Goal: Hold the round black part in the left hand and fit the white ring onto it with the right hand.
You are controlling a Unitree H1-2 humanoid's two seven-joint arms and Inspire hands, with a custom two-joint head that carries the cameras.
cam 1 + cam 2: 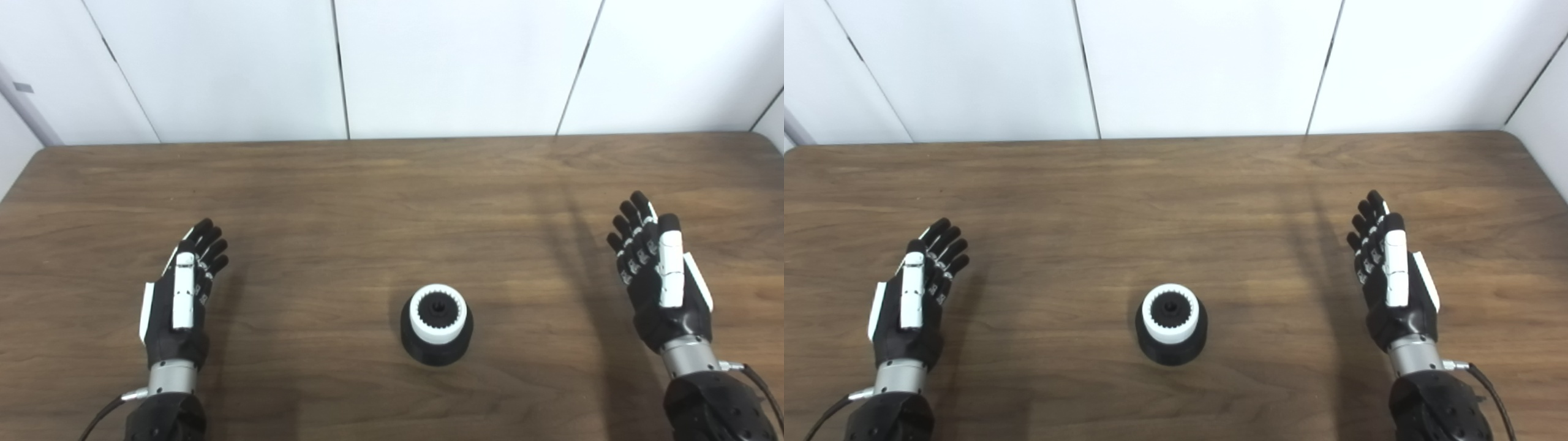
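The round black part [436, 344] stands upright on the wooden table near the front middle. The white toothed ring [437, 314] sits on top of it, around a black centre hub. My left hand [180, 294] is open and empty at the front left, fingers straight, well apart from the part. My right hand [658, 272] is open and empty at the front right, fingers straight, also well apart from it. Both hands also show in the right eye view, the left hand [914, 297] and the right hand [1390, 275].
The brown wooden table [392, 196] fills the view. White wall panels [453, 61] stand behind its far edge. The table's right rear corner is rounded.
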